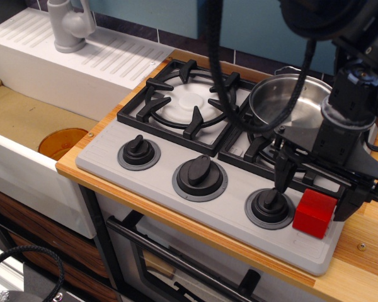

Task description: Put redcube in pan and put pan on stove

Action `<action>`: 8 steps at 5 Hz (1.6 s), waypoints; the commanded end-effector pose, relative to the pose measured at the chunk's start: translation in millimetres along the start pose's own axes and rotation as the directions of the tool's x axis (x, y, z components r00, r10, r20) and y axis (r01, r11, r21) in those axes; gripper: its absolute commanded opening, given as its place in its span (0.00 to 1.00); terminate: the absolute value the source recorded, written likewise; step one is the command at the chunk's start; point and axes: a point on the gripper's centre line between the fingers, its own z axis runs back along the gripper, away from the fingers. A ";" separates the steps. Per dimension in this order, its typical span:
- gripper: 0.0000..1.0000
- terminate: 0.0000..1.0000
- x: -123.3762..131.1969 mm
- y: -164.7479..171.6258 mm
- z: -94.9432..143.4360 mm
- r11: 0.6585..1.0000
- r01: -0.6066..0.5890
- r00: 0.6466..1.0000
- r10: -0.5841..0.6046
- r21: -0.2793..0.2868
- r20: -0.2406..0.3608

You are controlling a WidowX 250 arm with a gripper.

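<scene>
The redcube (314, 212) sits on the grey stove (145, 179) at its front right corner, beside the right knob (269, 206). The pan (288, 100), shiny steel and empty, rests on the right burner at the back. My gripper (313, 187) hangs just above the redcube, open, with one black finger (281, 171) left of the cube over the right knob and the other finger (348, 202) at the cube's right. The fingers straddle the cube without touching it.
The left burner (190, 104) is bare. Two more knobs (138, 153) (200, 177) line the stove's front. A white sink (25, 126) with a grey tap (69, 25) and an orange disc (62, 142) lies to the left. Black cables (217, 56) hang over the stove.
</scene>
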 end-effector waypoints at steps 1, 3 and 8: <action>1.00 0.00 7.3 -2.4 -0.9 1.000 0.016 0.999 -0.016 -0.010 0.045; 0.00 0.00 5.9 -4.6 -6.9 1.000 0.006 0.999 -0.005 -0.013 0.037; 0.00 0.00 12.6 13.8 64.4 0.995 0.016 0.999 -0.011 0.103 -0.053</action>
